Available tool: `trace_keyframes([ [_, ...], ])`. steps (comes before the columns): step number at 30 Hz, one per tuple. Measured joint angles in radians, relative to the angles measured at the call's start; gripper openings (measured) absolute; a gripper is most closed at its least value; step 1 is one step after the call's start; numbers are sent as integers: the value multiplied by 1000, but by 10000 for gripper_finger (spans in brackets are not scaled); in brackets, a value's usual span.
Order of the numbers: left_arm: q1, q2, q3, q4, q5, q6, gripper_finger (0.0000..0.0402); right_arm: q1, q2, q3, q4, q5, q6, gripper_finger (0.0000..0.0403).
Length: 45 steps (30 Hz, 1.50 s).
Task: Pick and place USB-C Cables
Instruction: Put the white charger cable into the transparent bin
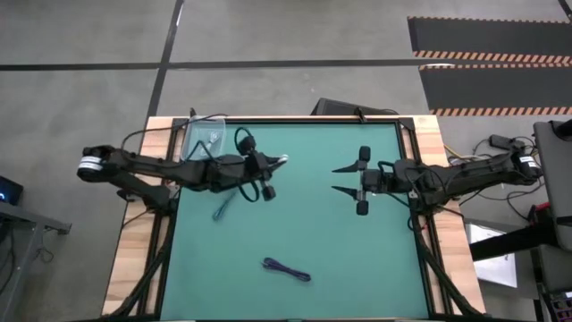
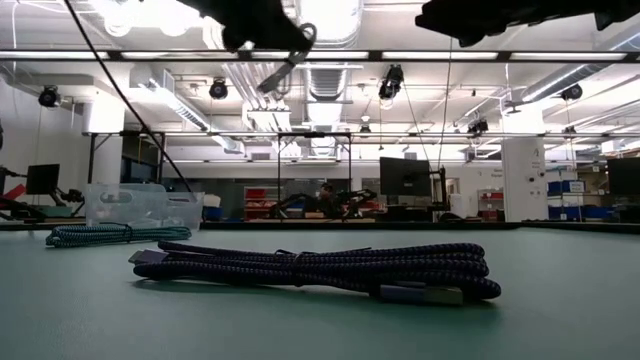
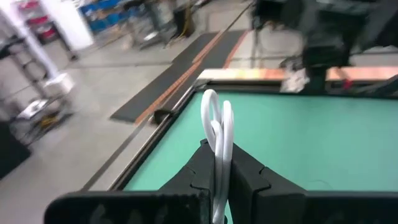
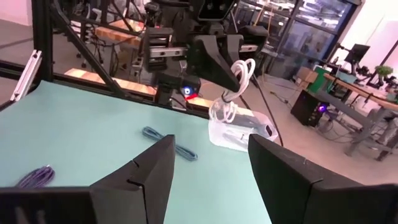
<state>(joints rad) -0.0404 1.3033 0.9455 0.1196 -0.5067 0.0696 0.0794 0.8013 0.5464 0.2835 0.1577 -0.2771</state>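
While the left end effector (image 1: 279,161) pinches a white cable (image 3: 217,134), the right end effector (image 1: 344,178) gapes empty.

Own right gripper (image 4: 208,168) spread wide over the green table (image 4: 81,134). Beyond, left gripper (image 4: 233,78) raised, clamped on a looped white cable (image 4: 239,78). Below it a clear plastic box (image 4: 239,132); teal cable (image 4: 169,142) beside; purple cable (image 4: 34,177) apart.

clear bin (image 1: 204,139) contents too small to tell.
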Motion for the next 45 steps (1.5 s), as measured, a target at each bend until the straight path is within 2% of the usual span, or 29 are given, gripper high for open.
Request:
trace_keyframes([
  [9, 93, -67, 28, -333, -35, -192, 7, -15, -2, -2, -24, 2, -29, 196],
  [20, 285, -69, 79, -670, -15, -300, 8, -21, -40, -2, -26, 8, -89, 196],
  [32, 518, -15, 178, -991, 51, -300, 8, -21, -99, -2, -49, 30, -143, 196],
  [38, 646, 35, 181, -1076, 133, -299, 8, -21, -139, -2, -53, 29, -177, 196],
  [45, 765, 114, 197, -1164, 147, -270, 8, -21, -172, -2, -125, 29, -169, 196],
])
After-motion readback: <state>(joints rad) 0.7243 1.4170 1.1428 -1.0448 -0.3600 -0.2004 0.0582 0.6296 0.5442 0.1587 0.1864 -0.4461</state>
